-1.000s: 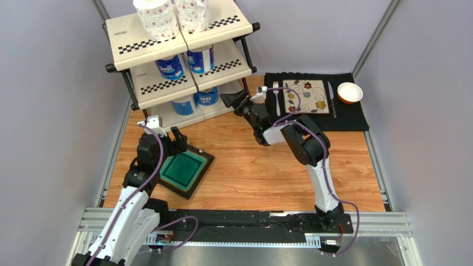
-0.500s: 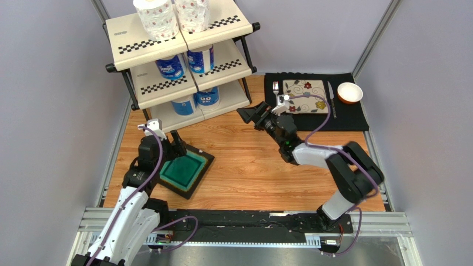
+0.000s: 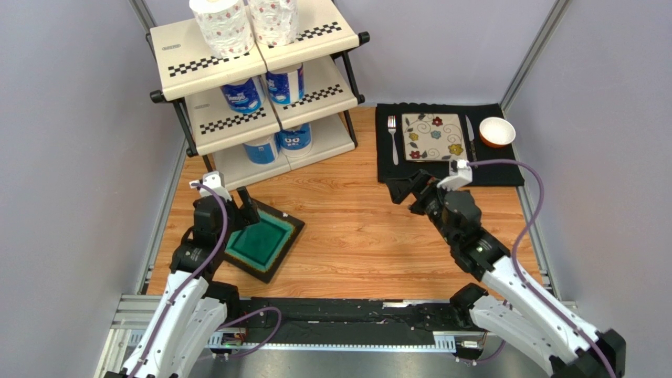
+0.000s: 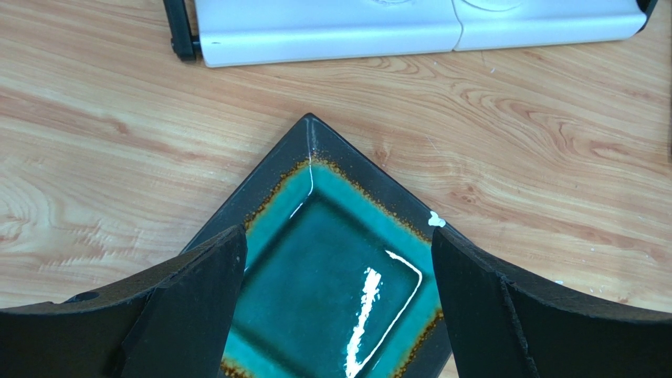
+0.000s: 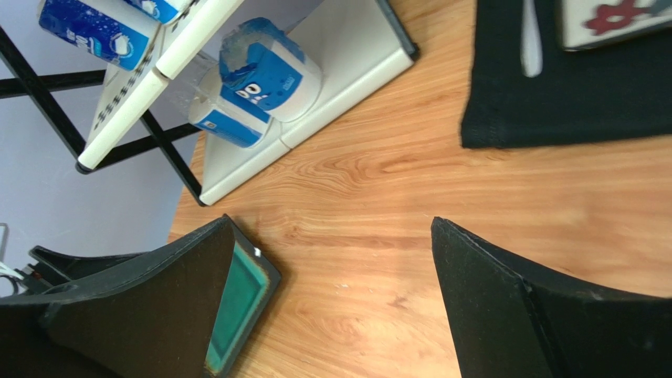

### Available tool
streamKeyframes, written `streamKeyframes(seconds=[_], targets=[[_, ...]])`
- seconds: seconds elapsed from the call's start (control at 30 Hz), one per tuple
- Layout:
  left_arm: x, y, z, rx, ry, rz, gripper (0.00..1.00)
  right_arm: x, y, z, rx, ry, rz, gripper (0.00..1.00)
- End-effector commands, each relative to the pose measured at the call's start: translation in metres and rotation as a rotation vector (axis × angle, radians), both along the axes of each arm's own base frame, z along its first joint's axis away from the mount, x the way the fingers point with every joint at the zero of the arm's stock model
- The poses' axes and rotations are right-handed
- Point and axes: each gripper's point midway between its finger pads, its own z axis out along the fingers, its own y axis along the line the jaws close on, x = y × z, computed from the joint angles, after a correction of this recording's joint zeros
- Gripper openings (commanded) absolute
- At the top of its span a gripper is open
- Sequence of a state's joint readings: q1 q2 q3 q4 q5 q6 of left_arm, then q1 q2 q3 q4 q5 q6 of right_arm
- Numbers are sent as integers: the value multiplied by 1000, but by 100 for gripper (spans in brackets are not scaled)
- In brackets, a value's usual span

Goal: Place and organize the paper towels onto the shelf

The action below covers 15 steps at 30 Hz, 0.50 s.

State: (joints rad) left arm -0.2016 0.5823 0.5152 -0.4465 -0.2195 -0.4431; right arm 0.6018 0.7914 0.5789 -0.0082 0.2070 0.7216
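Observation:
The shelf (image 3: 177, 59) stands at the far left, and the paper towels sit on all three tiers. Two patterned rolls (image 3: 223, 24) are on top, two blue-wrapped rolls (image 3: 243, 94) in the middle and two more (image 3: 260, 148) at the bottom. The right wrist view shows the bottom rolls (image 5: 272, 71) on the lowest panel (image 5: 347, 71). My left gripper (image 3: 233, 209) hangs open over a teal square dish (image 4: 331, 291), holding nothing. My right gripper (image 3: 406, 191) is open and empty above bare wood at mid-table, well clear of the shelf.
A black placemat (image 3: 505, 169) at the far right carries a floral plate (image 3: 434, 135), a fork (image 3: 392, 138), a knife (image 3: 472, 142) and an orange bowl (image 3: 497, 131). The teal dish (image 3: 264, 240) lies near the left arm. Grey walls close in both sides.
My right arm has drawn back from the shelf's lower right corner toward the near right, its gripper still open. My left gripper has shifted slightly nearer and opened a touch wider.

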Motion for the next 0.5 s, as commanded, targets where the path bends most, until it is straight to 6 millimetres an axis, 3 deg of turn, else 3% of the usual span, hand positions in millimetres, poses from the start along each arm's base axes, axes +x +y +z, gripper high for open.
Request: streamKeyframes(seconds=[0.0,0.13,0.27,0.47], targets=[[-4,4,5,-11,-44,30,95,-29,-38,-32,-126,75,-70,99],[-9,2,3,-44,-67,23,95,-52,-57,-32,-122,57,-83,99],[-15,1,-5,-62,-58,25,95,-62,-66,-37,-126,49,-87,99],[-20,2,-6,-73,-84,30,95,-64,-69,-38,-135,32,-92,99]])
